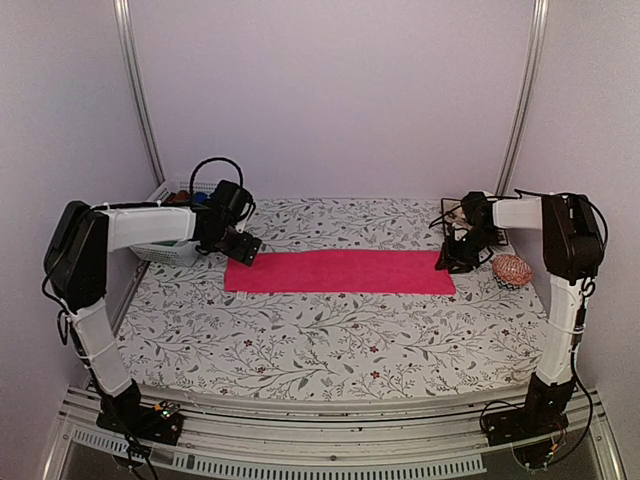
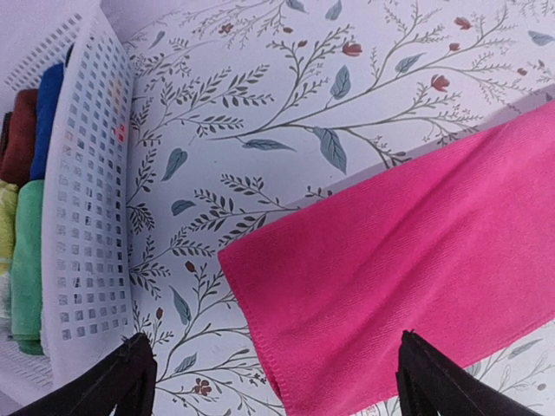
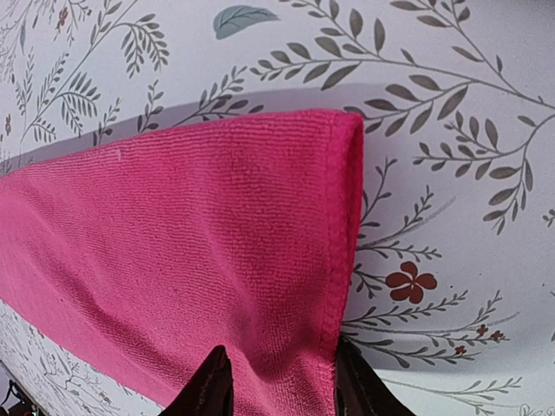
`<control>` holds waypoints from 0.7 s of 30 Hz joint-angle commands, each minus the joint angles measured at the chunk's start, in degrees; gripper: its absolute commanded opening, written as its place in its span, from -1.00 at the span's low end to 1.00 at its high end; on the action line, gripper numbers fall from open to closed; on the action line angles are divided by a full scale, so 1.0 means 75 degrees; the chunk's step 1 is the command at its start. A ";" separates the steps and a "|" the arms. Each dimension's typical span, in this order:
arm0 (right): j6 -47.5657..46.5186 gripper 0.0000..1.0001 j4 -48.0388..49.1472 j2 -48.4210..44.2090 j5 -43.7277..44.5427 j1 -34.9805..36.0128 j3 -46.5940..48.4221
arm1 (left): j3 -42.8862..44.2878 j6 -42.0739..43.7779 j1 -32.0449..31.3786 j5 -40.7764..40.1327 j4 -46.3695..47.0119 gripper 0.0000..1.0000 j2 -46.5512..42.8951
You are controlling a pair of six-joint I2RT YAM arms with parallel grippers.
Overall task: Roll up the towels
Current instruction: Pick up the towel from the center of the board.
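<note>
The pink towel (image 1: 340, 272) lies flat across the surface (image 1: 300, 345). Our right jaws are closing on its end hem, and our left jaws hang spread over the other end. If a thin pinch there slips, we roll crooked.

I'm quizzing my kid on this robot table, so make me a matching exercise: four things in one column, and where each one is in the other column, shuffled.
Things:
1. pink towel
2. left gripper
3. right gripper
4. white basket

Places:
A. far left, holding rolled cloths
B. fingers on either side of the towel's right end
C. spread flat across the middle of the table
D. wide open over the towel's left end

Pairs: 1-C, 2-D, 3-B, 4-A
</note>
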 commanded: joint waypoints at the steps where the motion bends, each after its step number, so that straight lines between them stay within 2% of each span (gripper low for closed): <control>1: 0.0228 -0.31 0.0004 0.0387 0.0082 0.0051 -0.0290 | -0.0163 0.0131 -0.0076 -0.0164 -0.0073 0.93 -0.0409; 6: 0.0305 -0.57 0.0031 0.0494 0.0258 0.0053 -0.0321 | -0.0195 0.0194 -0.0077 -0.0223 -0.0088 0.93 -0.0476; 11: 0.0248 -0.95 -0.0106 0.0673 0.0559 0.0051 -0.0114 | -0.0145 0.0194 -0.0077 -0.0243 -0.0100 0.93 -0.0468; 16: -0.0057 -0.96 -0.0480 0.0144 0.0869 -0.0040 0.0084 | -0.0216 0.0216 -0.0077 -0.0365 -0.0175 0.93 -0.0559; 21: -0.0343 -0.96 -0.0966 -0.0762 0.0705 -0.0409 0.0179 | -0.0377 0.0132 -0.0077 -0.0402 -0.0264 0.93 -0.0716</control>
